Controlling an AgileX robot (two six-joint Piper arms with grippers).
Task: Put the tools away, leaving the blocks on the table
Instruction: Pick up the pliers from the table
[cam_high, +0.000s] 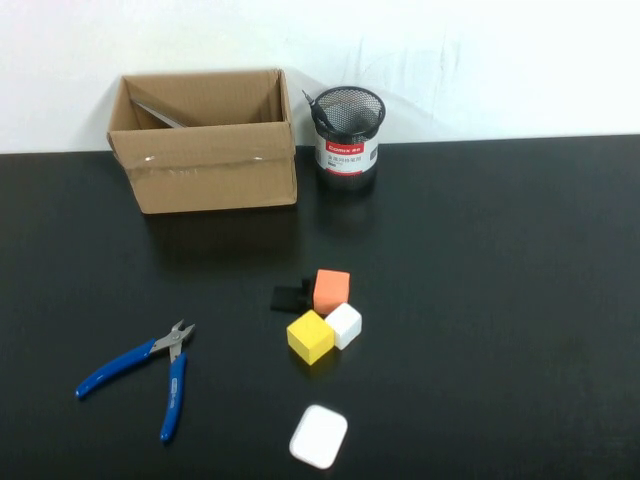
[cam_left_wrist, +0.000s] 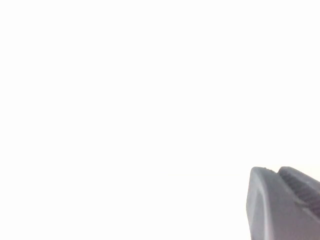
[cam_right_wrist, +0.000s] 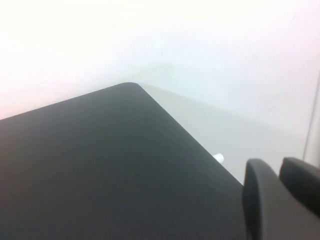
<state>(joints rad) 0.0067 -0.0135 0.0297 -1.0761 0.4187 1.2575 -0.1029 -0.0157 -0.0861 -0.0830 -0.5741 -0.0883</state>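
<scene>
Blue-handled cutting pliers (cam_high: 150, 368) lie on the black table (cam_high: 500, 300) at the front left, handles spread. The orange cube (cam_high: 331, 291), yellow cube (cam_high: 311, 336) and smaller white cube (cam_high: 344, 325) sit clustered at the middle, with the flat black piece (cam_high: 288, 297) to their left. A grey metal strip (cam_high: 160, 115) leans inside the cardboard box (cam_high: 215, 170). A thin black tip (cam_high: 310, 103) juts over the mesh cup's rim. The scissors' red handles and the screwdriver do not show. Neither gripper is in the high view. My left gripper (cam_left_wrist: 277, 172) is shut against white wall. My right gripper (cam_right_wrist: 279, 167) is shut above a table corner (cam_right_wrist: 100, 165).
The open cardboard box stands at the back left against the wall. A black mesh cup (cam_high: 347, 140) stands to its right. A flat white rounded-square case (cam_high: 319, 435) lies near the front edge, below the cubes.
</scene>
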